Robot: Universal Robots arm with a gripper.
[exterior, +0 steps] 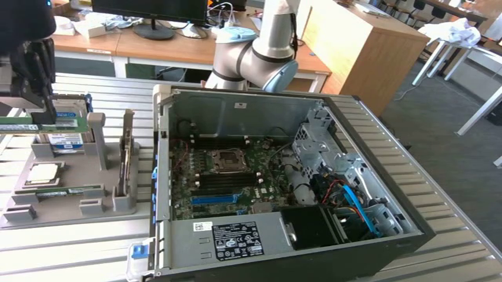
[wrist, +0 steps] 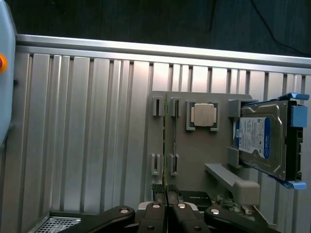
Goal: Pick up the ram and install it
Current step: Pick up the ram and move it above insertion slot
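- I see the gripper at the exterior view's left, its fingers pressed nearly together and pinching the ram by its flat faces.
- The ram hangs level and on edge in the air, above the grey parts tray and clear of it. I judge that holding it this way leaves the contact edge free to go down into a slot.
- In the wrist view the gripper shows both fingers closed on a thin edge-on line. That line sits square with the tray's clip pairs, which makes sense if the clips held the stick on edge so the fingers could close on its faces.
- A second green stick lies in the tray between its brackets, beside the processor chip.
- The hard drive stands propped on the tray, just beside the held ram as the exterior view shows it. I can't tell whether there is a gap between them.
- The open computer case lies on its side on the slatted table, so the motherboard faces up and can be reached from above.
- The dark memory slots look empty, so nothing is installed yet and the ram is well apart from them.
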